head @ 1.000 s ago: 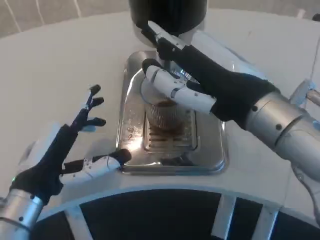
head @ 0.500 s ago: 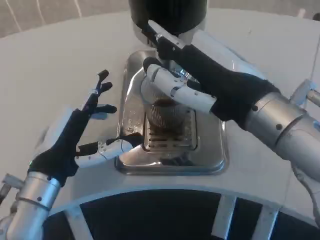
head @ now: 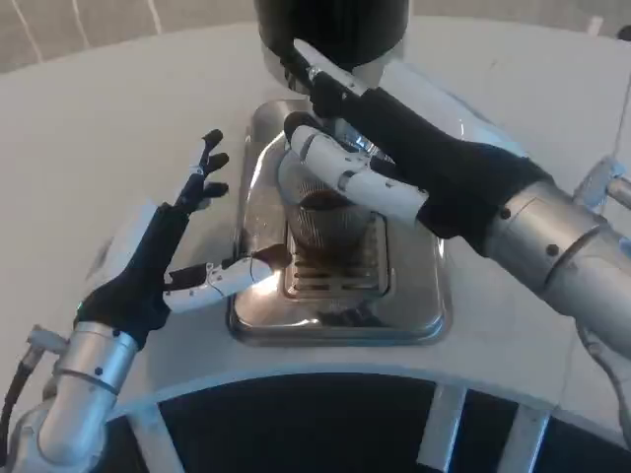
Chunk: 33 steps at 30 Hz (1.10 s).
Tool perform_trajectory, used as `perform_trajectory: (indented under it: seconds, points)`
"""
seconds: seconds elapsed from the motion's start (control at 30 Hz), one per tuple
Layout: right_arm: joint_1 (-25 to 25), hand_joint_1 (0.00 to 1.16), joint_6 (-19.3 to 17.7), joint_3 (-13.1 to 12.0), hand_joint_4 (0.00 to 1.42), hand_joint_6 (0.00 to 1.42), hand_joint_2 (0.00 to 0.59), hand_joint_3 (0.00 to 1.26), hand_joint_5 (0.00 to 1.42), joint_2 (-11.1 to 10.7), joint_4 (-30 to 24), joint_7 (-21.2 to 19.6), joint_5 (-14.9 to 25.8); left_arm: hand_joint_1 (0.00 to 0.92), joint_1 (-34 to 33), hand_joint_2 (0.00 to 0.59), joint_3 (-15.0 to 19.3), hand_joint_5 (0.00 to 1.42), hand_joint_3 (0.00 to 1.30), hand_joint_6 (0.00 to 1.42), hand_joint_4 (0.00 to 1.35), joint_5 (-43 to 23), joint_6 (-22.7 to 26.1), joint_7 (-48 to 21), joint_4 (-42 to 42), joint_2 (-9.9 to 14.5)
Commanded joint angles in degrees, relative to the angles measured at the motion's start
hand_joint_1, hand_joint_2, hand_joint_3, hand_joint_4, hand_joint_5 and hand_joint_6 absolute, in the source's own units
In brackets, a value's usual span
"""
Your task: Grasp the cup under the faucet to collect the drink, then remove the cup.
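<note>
Nearest, left hand (head: 163,261) spread and holding nothing, thumb reaching over shiny steel drip tray (head: 414,310). Beyond, right hand (head: 394,148) spread open above ribbed clear cup (head: 323,225) of brown drink under black dispenser (head: 330,25). Risks spilling if lifted tilted.

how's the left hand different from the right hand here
The left hand is spread open and holds nothing; the right hand is also spread open and doesn't hold the cup. The left hand hovers at the left edge of the metal drip tray; the right hand sits over the tray's middle, below the black dispenser. Both have black-and-white fingers on silver forearms.
</note>
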Motion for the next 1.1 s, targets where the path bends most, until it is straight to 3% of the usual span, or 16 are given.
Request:
perform_trajectory:
  seconds: [0.03, 0.63, 0.9, 1.1]
  points:
    - [1.3, 0.00, -0.3, 1.8, 0.00, 0.00, 0.577, 0.00, 0.00, 0.5, -1.1, 2.2, 0.8, 0.393, -1.1, 0.042, -0.5, 0.17, 0.00, 0.15, 0.00, 0.2, -1.8, 0.4, 2.5, -0.3]
    - [1.9, 0.00, 0.9, 1.0, 0.00, 0.00, 0.577, 0.00, 0.00, 0.5, -2.3, 1.6, 0.6, 0.397, -5.9, 0.050, -2.6, 0.16, 0.00, 0.16, 0.00, 0.3, -3.6, 0.2, 8.0, -1.7]
    - [5.4, 0.00, 0.0, -3.9, 0.00, 0.00, 0.576, 0.00, 0.00, 1.3, -7.0, -2.5, 0.3, 0.394, -5.7, 0.050, -2.7, 0.16, 0.00, 0.16, 0.00, 0.1, -4.5, -0.4, 8.7, -1.3]
    - [5.2, 0.01, 0.1, -8.0, 0.00, 0.00, 0.573, 0.00, 0.00, 1.1, -10.5, -4.3, -0.6, 0.387, -5.7, 0.052, -3.0, 0.16, 0.00, 0.17, 0.00, 0.2, -5.0, -0.7, 8.9, -1.4]
